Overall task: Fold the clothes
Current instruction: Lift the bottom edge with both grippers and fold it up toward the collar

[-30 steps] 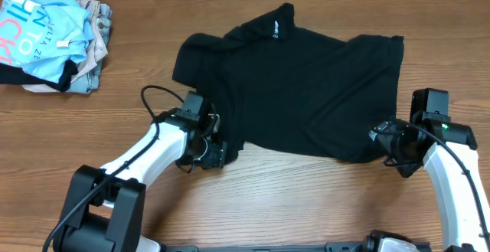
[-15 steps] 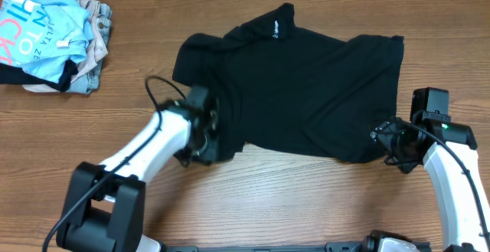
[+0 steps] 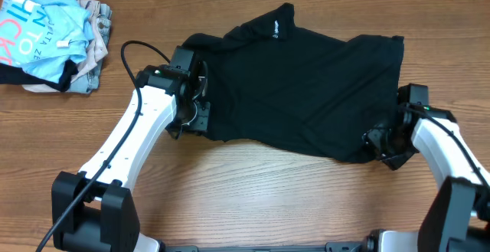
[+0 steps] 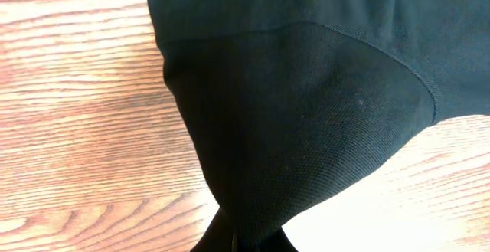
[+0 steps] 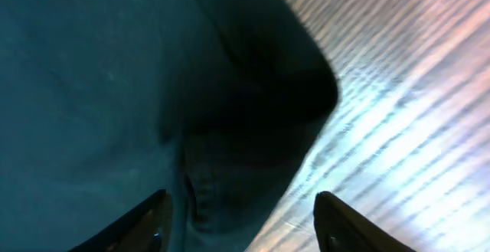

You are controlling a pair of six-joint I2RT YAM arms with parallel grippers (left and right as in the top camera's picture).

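Overhead, the left gripper (image 3: 195,118), clamped on a sleeve of the shirt (image 3: 306,76), has hauled it up, starting the fold on the table (image 3: 268,198), while the right gripper (image 3: 380,139) straddles a hem corner, jaws apart.

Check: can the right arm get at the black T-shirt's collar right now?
Probably not. The right gripper sits open at the near right corner of the black T-shirt, and the collar is at the left end, by the left gripper. The left gripper is at the shirt's left side, in the way.
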